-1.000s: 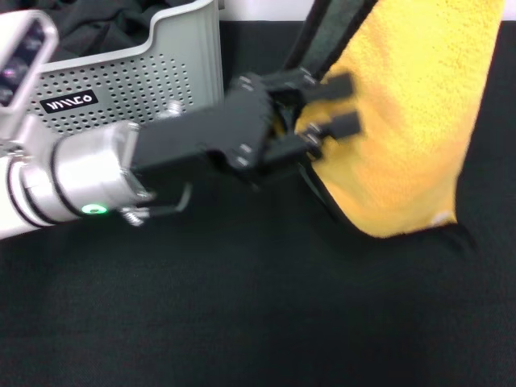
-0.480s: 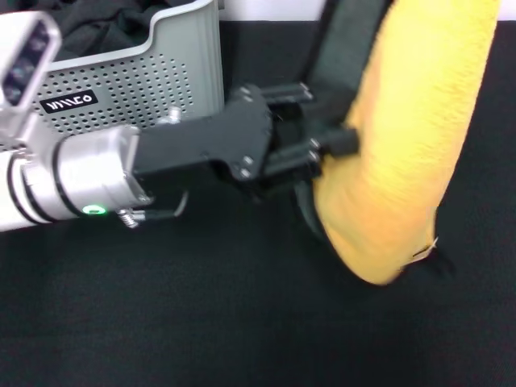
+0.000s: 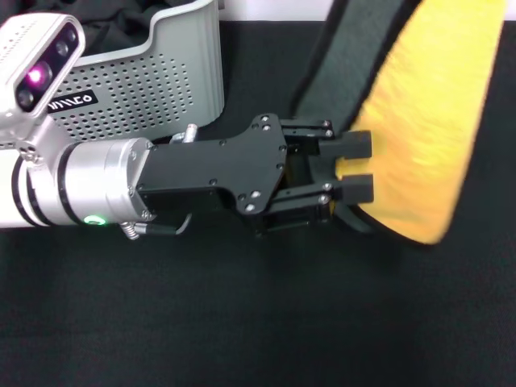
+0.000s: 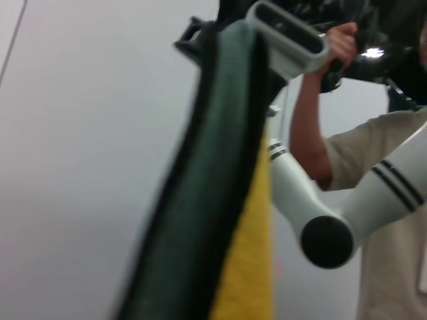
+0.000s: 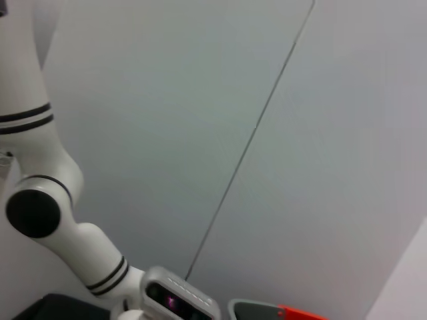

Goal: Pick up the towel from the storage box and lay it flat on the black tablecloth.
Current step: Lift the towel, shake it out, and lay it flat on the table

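The orange-yellow towel [image 3: 431,121] with its dark edging hangs in the air at the upper right of the head view, above the black tablecloth [image 3: 242,322]. My left gripper [image 3: 356,167] reaches in from the left. It is open, with both fingertips in front of the towel's lower left edge. In the left wrist view the towel [image 4: 200,200] hangs close by, grey side and yellow side both showing. Its top is pinched in my right gripper [image 4: 220,30], which is out of the head view. The storage box [image 3: 161,72] stands at the back left.
A dark cloth [image 3: 121,16] lies inside the storage box. The left arm's silver wrist [image 3: 89,181] stretches across the left half of the tablecloth. A person [image 4: 373,153] stands behind the right arm's white elbow [image 4: 327,240] in the left wrist view.
My left gripper has moved right and toward the near side and rolled level. The towel's lower end still hangs in the air above the tablecloth.
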{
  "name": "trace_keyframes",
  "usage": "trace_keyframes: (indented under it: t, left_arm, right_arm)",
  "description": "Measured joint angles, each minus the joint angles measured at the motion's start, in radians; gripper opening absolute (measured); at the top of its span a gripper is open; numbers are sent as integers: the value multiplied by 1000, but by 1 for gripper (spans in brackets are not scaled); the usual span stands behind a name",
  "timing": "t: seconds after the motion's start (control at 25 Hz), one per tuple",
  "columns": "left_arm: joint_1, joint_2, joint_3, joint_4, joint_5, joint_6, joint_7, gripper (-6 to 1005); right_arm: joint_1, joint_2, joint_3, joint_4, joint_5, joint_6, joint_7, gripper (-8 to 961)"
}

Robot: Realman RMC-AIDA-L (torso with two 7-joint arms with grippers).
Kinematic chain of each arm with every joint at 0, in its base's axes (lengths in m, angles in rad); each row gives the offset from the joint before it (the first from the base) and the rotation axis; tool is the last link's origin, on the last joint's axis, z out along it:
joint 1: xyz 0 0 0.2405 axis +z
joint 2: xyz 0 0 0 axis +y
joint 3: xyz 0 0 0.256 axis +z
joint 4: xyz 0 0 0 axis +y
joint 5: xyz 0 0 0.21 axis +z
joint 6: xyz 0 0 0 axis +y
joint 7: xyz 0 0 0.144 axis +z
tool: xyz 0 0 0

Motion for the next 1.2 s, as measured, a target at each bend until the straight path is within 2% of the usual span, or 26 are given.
trace_keyframes:
  t: [0.28,0.56,0.76,0.96,1.2]
  left_arm:
    - [-2,-6,1,0,8,36,10,439]
    - [55,-10,-129,-4,-13,-36,37,434]
    - [64,-10,-152,-3,-3,-73,38,432]
    - [21,-10,-143,-7,88,-110,26,431]
    - [-27,-3,-121,-1,191,-26,13,430]
  right_arm:
    - [-1,4,2,3,-5,0,-12,23]
    - [1,1,-6,-11,-4,5,-29,24]
    - [3,5,-10,-58,3,5,-30,24]
    - [3,18,-17,-116,-3,5,-38,25]
    - [7,21,-8,-112,-26,1,-59,26]
